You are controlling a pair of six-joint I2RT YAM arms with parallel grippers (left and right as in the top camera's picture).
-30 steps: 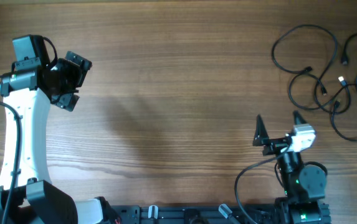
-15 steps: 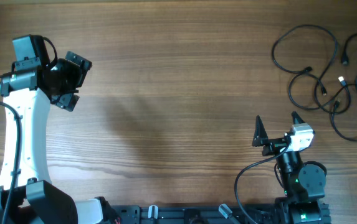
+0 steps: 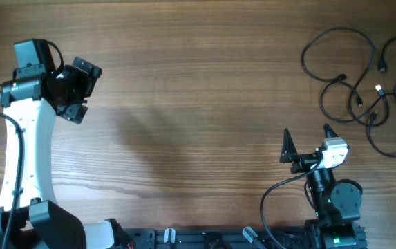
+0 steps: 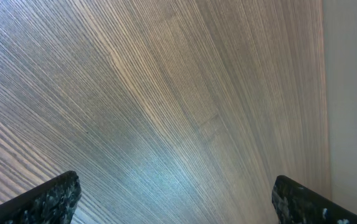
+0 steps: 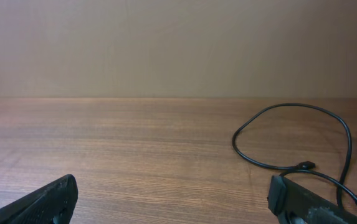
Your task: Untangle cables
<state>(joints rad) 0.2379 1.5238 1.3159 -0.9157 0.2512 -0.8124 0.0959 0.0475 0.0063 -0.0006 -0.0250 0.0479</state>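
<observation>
Several thin black cables (image 3: 363, 86) lie in tangled loose loops at the far right of the wooden table, with small plug ends, one white-tipped (image 3: 378, 89). One loop shows in the right wrist view (image 5: 293, 140). My right gripper (image 3: 308, 142) is open and empty near the front edge, a little short of the cables. My left gripper (image 3: 80, 90) is open and empty at the far left, far from the cables. Its wrist view shows only bare wood between the fingertips (image 4: 175, 199).
The wooden table (image 3: 198, 104) fills the view. The arm bases and a black rail (image 3: 204, 238) sit along the front edge. A plain wall stands behind the table in the right wrist view (image 5: 178, 43).
</observation>
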